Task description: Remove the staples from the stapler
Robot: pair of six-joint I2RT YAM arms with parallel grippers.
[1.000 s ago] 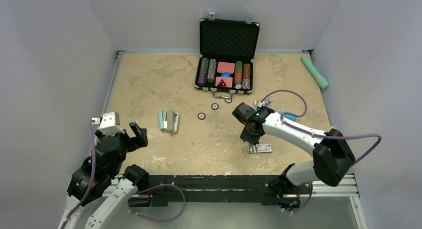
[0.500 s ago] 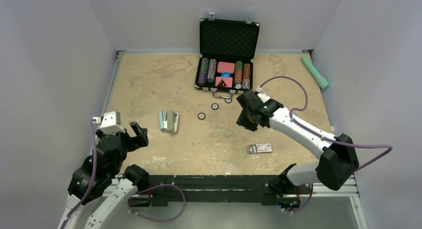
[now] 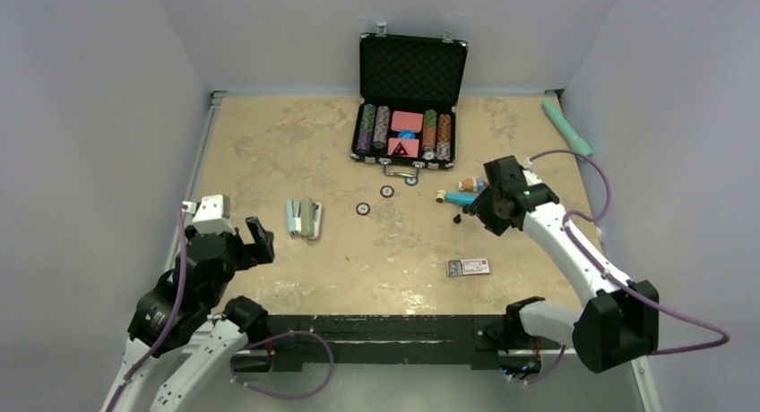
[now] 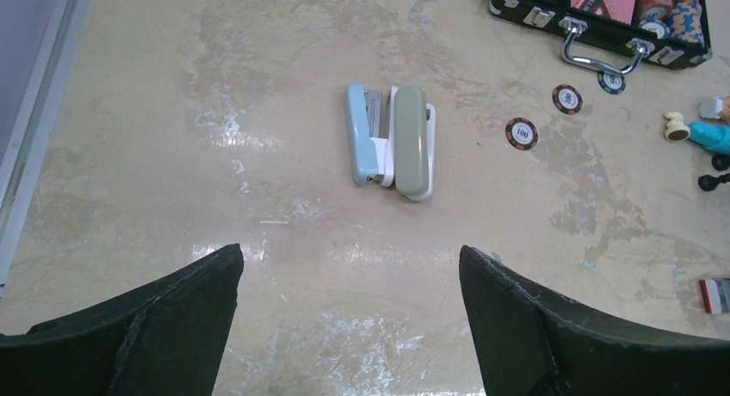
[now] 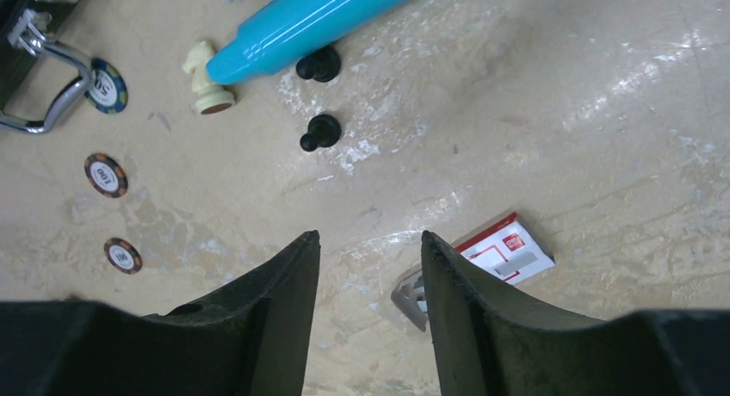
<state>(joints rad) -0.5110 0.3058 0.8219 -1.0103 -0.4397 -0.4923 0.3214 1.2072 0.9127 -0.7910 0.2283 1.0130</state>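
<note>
Your left gripper [image 4: 349, 260] hung over the near-left corner of the table [image 3: 269, 143], its fingers spread wide on nothing. Bare surface lay open ahead of it up to the staplers [image 4: 392, 142]. Two staplers lay left of centre, blue and green, side by side, well apart from the left rail [image 3: 204, 152] and from both arms.

Your right gripper [image 5: 368, 241] stood part-spread and empty. A small red-and-white box [image 5: 504, 251] lay just beside it, with black chess pieces [image 5: 320, 131] and a blue pen [image 5: 318, 17] beyond. The chip case [image 3: 412, 98] sat towards the far edge.

Since a second ago, your right arm had swung rightward off the box and its fingers had widened. The staplers had not moved.
</note>
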